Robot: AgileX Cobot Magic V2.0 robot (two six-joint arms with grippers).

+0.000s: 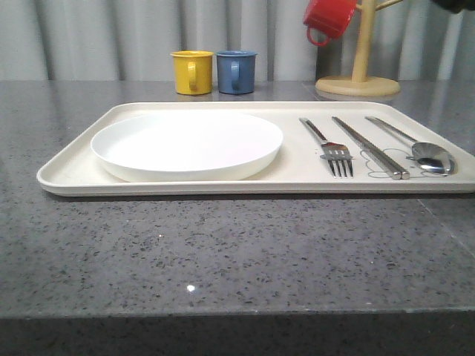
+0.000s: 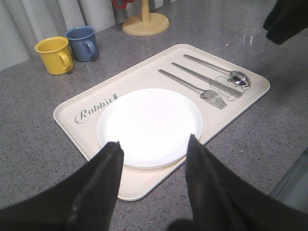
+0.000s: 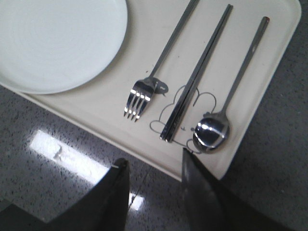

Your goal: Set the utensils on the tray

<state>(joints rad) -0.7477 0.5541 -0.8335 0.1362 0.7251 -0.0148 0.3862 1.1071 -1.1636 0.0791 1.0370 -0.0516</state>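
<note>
1. The task looks finished as far as the views show: the fork (image 1: 335, 148), the chopsticks (image 1: 369, 147) and the spoon (image 1: 415, 146) all lie on the tray (image 1: 74, 165), side by side on its right part, next to the white plate (image 1: 185, 144).
2. The three utensils lie roughly parallel and apart from one another, the fork nearest the plate, the chopsticks in the middle, the spoon nearest the tray's right rim.
3. No other cutlery lies on the grey surface (image 1: 223, 252), so nothing seems left to move.
4. The left pincer (image 2: 153, 147) hangs above the near edge of the tray with its jaws wide apart and nothing between them.
5. The right pincer (image 3: 151, 168) hangs over the surface just off the tray's edge near the spoon bowl, jaws apart and empty.
6. Hard to make out: the rabbit drawing (image 3: 185, 108) is partly covered by the chopsticks and spoon.
7. In the front view the red mug (image 1: 330, 18) and its wooden stand (image 1: 360, 70) are cut off at the top, to the right of the yellow mug (image 1: 191, 72) and blue mug (image 1: 236, 71).
</note>
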